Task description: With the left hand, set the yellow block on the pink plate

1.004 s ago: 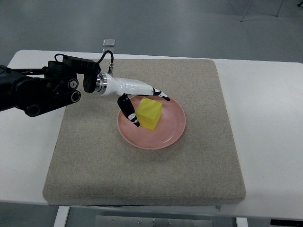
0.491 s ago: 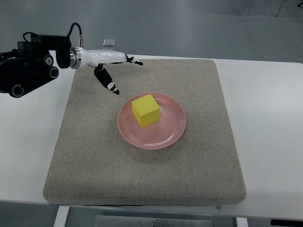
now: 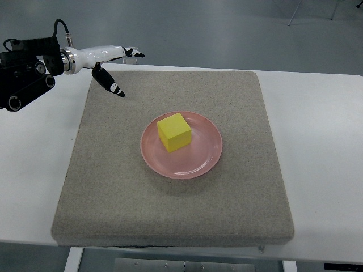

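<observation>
A yellow block (image 3: 174,131) sits on the pink plate (image 3: 207,156), left of its middle, on the grey mat (image 3: 170,209). My left hand (image 3: 116,65) is white with black fingertips. It is open and empty, up at the far left corner of the mat, well apart from the plate. Its black arm (image 3: 25,71) comes in from the left edge. The right arm does not show.
The mat lies on a white table (image 3: 323,141). A small clear object (image 3: 131,51) sits at the table's far edge beside the hand. Grey floor lies beyond the table.
My left hand let go of the yellow block on the plate. It then drew back up and to the left, away from the plate. The block stayed on the plate.
</observation>
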